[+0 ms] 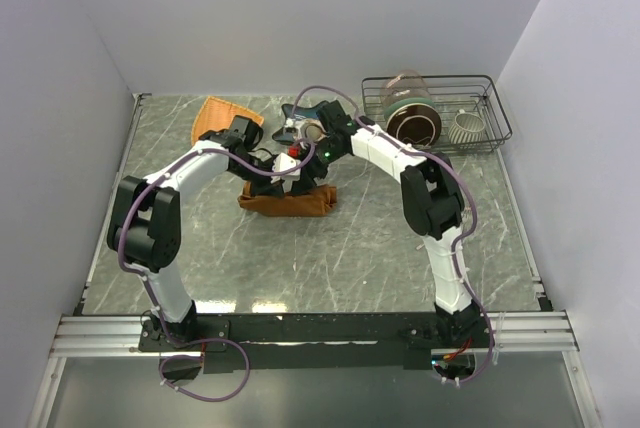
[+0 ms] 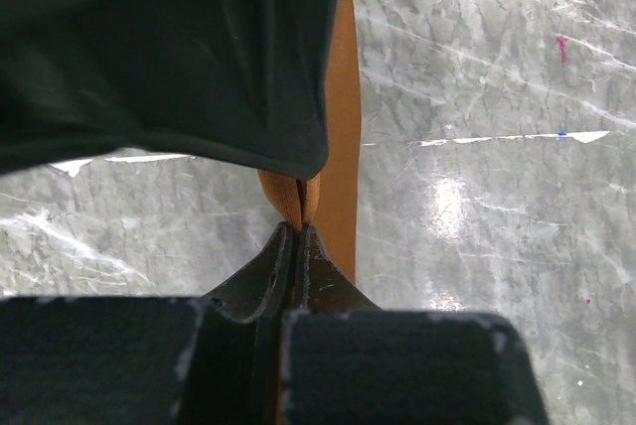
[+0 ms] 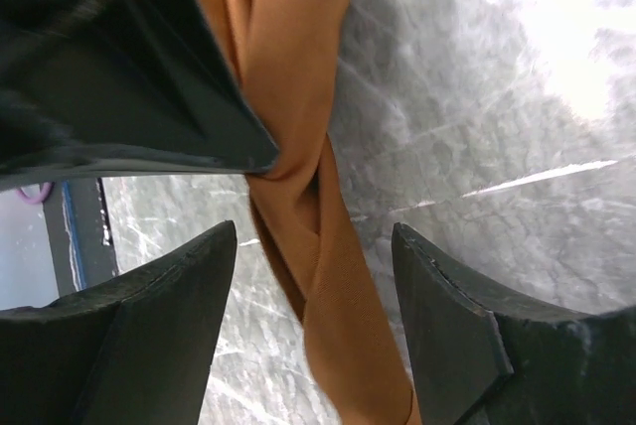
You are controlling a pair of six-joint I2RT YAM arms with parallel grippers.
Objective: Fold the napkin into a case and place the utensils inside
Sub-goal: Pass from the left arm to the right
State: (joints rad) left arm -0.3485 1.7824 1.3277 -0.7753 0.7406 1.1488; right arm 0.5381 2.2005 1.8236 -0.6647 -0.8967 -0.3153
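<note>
Left arm (image 1: pixel 190 173) arched inward, end effector (image 2: pixel 298 234) pinching napkin (image 2: pixel 345 127).

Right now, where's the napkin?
Top view: the napkin sits as a folded strip at mid-table, just in front of the orange woven plate and left of the wire rack. The left hand pinches it; the right hand stands open astride it.

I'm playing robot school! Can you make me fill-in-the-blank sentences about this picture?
The left tool is ___ on the orange napkin.
The right tool stands ___ around the napkin.
The wire rack holding the white mug stands on the robot's ___ side.
Missing words: shut, open, right.
</note>
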